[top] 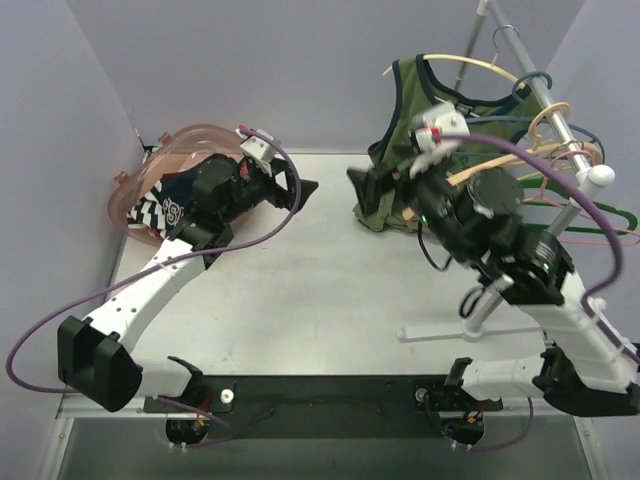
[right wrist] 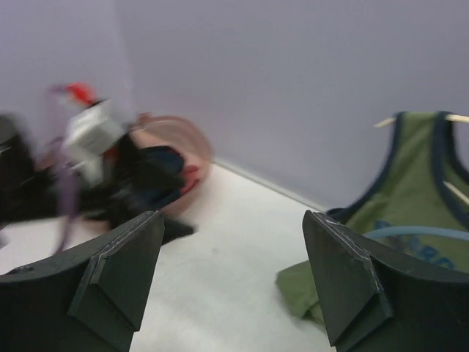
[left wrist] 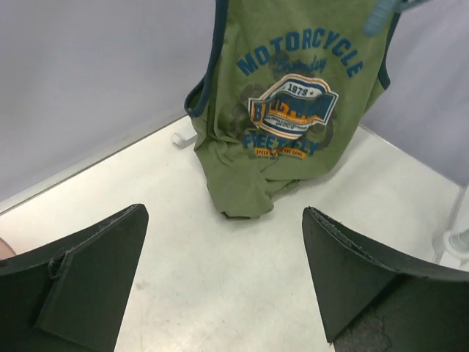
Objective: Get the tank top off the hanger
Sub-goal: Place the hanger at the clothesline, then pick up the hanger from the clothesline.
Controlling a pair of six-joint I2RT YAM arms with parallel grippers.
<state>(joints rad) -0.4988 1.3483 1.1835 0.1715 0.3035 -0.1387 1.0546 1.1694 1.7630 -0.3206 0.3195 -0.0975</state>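
Currently the tank top (top: 400, 130) hangs on a wooden hanger (top: 470, 62) at the rear right of the table (top: 320, 290). Its hem is bunched on the table surface. The hanger sits on the bar of a rack (top: 532, 85), which carries several other hangers (top: 570, 140) further along.

1. Left gripper (top: 300, 185): positioned at the rear left, just beside a pink basket (top: 150, 180) that contains patterned clothing. In the left wrist view the 2 fingers (left wrist: 95, 271) are spread wide with nothing between them. This gripper points across the table at the tank top's printed front (left wrist: 293, 110) and is well apart from it.

2. Right gripper (top: 365, 185): positioned just beside the tank top's lower left edge in the top view; contact cannot be confirmed. In the right wrist view, which is blurred, the 2 fingers (right wrist: 352, 279) are spread and hold nothing. The tank top (right wrist: 410, 205) lies to the right of them, outside the gap.
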